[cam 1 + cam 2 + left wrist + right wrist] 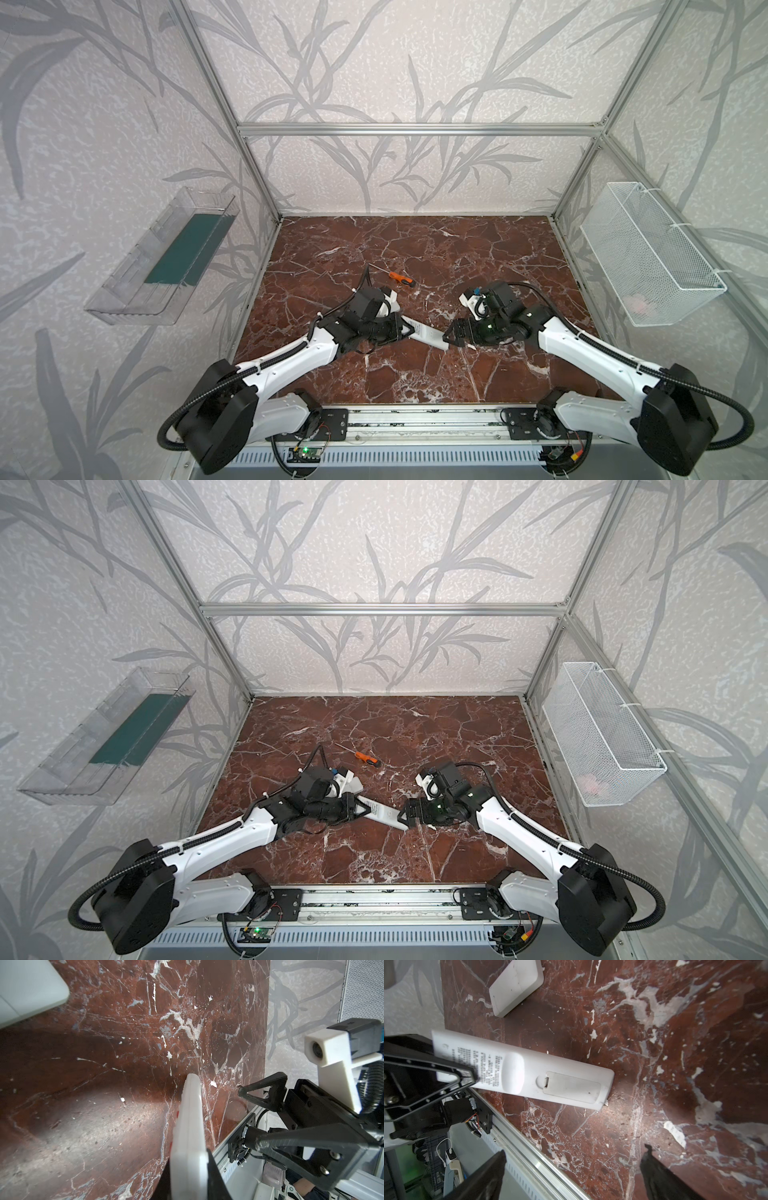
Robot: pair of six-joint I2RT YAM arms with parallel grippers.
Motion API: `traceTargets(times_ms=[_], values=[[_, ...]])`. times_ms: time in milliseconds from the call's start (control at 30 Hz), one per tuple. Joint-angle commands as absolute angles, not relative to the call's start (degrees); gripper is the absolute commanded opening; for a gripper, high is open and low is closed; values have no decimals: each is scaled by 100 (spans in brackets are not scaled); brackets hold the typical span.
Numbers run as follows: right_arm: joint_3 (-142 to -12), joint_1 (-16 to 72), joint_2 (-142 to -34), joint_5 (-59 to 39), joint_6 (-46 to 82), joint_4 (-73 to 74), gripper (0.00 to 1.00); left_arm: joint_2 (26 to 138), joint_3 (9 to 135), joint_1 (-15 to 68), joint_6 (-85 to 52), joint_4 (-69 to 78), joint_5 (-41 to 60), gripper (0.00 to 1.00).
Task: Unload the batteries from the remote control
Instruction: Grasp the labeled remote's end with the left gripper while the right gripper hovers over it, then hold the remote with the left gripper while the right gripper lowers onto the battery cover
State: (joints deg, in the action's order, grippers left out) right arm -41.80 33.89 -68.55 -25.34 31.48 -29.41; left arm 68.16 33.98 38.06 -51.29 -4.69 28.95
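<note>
Batteries lie unseen under the shut cover [572, 1088] of the white remote control [519, 1068]: light, stiff, probably slick, best pried at the cover's notch [541, 1081]. Left pincer [467, 1073] clamps its printed end over the worktop [675, 1064]; right pincer [449, 337] gapes empty nearby.

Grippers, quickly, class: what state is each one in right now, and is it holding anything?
Left gripper: shut on one end of the remote control.
Right gripper: open, holding nothing, near the remote control's other end.

Black fingers [216, 1178] apparently clamp the white remote [190, 1126] edge-on.
</note>
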Motion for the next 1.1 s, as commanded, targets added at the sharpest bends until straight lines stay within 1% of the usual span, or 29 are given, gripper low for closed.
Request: traceTargets(times_ms=[0,400,433,467,500,1067], values=[[-4316,3376,-6980,-2362,3190,-3108,99,6684,3249,3795,-5104,-573,2524,10],[-3966,3377,-7468,-2724,3536,-2309,99,6412,3064,3800,-5169,-468,2317,7],[-3951,3382,-7494,-2742,3542,-2266,99,6400,3044,3798,-5170,-462,2307,6],[-3934,3376,-7512,-2751,3551,-2235,99,6391,3018,3801,-5171,-437,2303,0],[-3917,3379,-7530,-2751,3551,-2215,99,6373,2990,3796,-5175,-411,2284,0],[-3832,3384,-7637,-2814,3611,-1826,99,5731,2682,3799,-5367,-518,1657,1]])
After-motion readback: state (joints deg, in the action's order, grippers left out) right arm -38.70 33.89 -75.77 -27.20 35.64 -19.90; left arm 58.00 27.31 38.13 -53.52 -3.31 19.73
